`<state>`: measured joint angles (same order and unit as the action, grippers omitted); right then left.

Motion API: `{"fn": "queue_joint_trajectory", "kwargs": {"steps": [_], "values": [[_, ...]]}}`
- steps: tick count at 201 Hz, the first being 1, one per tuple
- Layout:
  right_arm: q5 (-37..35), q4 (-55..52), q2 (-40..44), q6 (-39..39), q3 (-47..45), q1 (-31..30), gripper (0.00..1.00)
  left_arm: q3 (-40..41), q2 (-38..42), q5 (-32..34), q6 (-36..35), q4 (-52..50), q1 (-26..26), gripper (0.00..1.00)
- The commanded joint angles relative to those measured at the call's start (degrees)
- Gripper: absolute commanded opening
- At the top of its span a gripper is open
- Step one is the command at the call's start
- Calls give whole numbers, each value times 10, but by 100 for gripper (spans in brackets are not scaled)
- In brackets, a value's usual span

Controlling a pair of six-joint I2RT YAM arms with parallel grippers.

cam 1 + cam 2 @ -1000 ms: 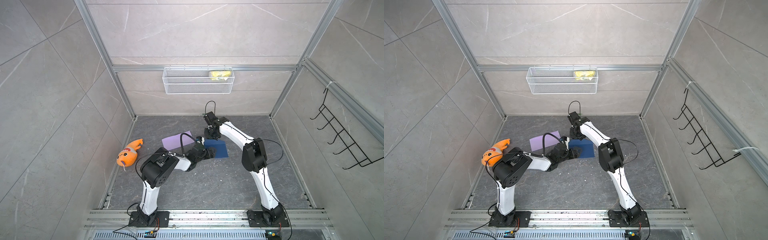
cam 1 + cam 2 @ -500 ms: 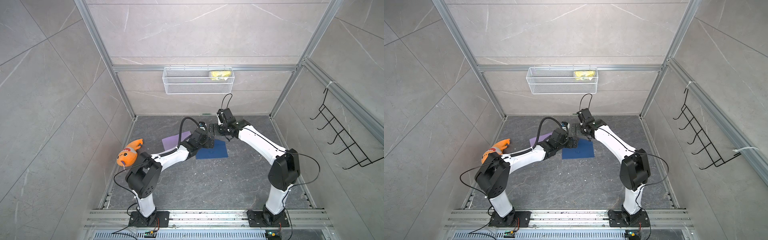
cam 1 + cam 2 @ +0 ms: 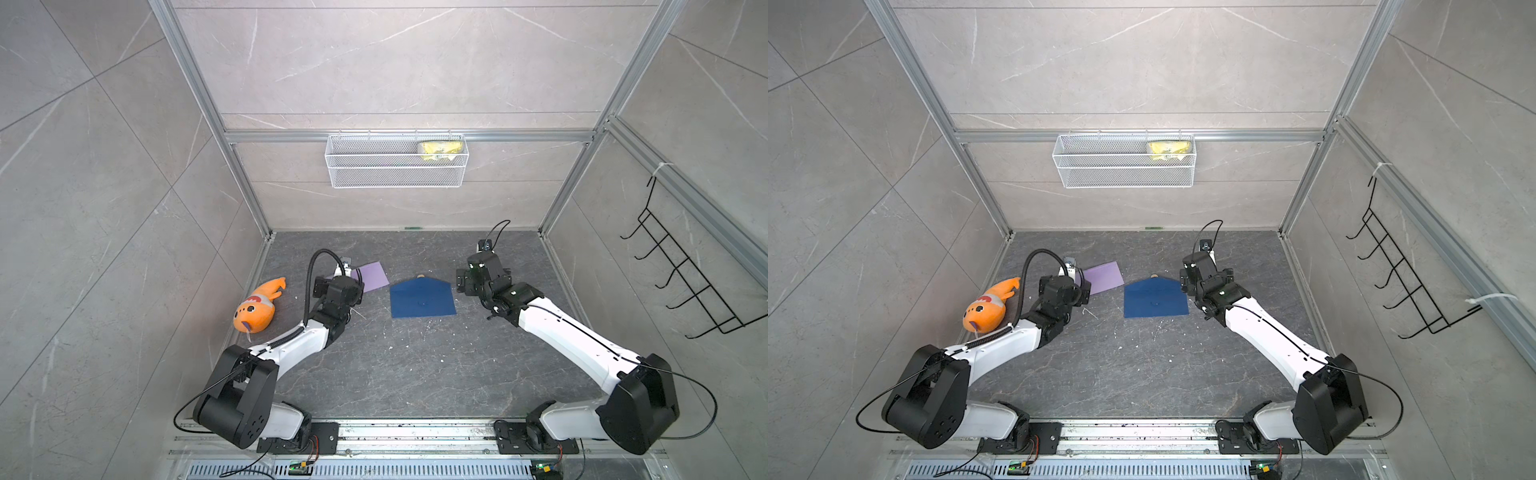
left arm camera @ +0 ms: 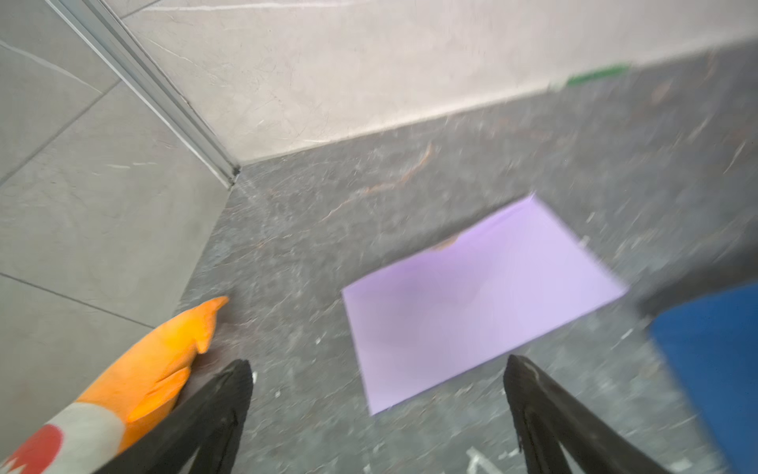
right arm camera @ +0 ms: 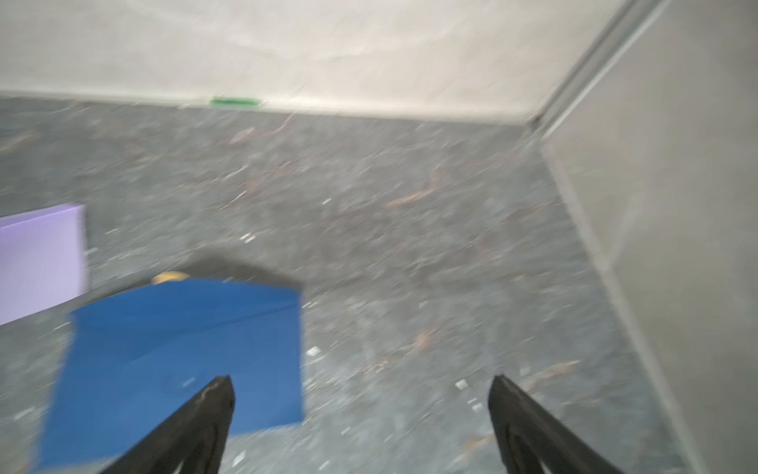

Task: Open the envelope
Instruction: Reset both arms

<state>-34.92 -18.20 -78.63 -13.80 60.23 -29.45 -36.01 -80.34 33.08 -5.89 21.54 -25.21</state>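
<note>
The right gripper [image 5: 361,379] stands spread wide with nothing between its fingers, hanging just off the right-hand edge of the blue envelope [image 3: 422,298]. From the wrist camera, one black finger [image 5: 205,410] overlaps the envelope's near corner, though the blur keeps me from saying whether it touches. The left gripper [image 4: 377,363] is spread just as wide and holds nothing; it sits over the near edge of a purple envelope [image 3: 372,276], and only a corner of the blue one shows at the side of its wrist view.

The blue envelope lies flat on the dark stone bench [image 3: 415,365], between the two arms and toward the back wall. In both top views its far edge rises to a shallow point with a small tan spot at the tip. The purple envelope lies just beside it on the left arm's side, close but apart. Further out that way, against the side wall, rests an orange fish plush toy [image 3: 257,305]. A white wire basket [image 3: 397,166] on the back wall holds a yellow packet [image 3: 439,149]
</note>
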Motion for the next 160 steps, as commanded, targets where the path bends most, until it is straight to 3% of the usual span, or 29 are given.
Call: {"fn": "queue_joint_trajectory", "kwargs": {"steps": [1, 20, 38, 89, 111, 137, 160], "values": [[-122, 121, -19, 91, -61, 2, 100, 38, 11, 28, -59, 127, 34, 99], [-158, 241, -43, 156, -117, 5, 100, 66, 4, -1, -49, 169, 62, 100], [-137, 394, -47, 215, -184, 12, 100, 74, 11, -36, -67, 169, 73, 100], [-124, 855, -92, 378, -365, 27, 100, 106, 29, -37, -37, 179, 118, 100], [-137, 874, -78, 362, -387, 26, 100, 135, 36, -64, 1, 180, 140, 100], [-80, 758, -15, 274, -407, 29, 100, 161, 39, -105, 18, 199, 150, 100], [-56, 730, -50, 262, -394, 36, 100, 173, 40, -108, 16, 228, 159, 100]]}}
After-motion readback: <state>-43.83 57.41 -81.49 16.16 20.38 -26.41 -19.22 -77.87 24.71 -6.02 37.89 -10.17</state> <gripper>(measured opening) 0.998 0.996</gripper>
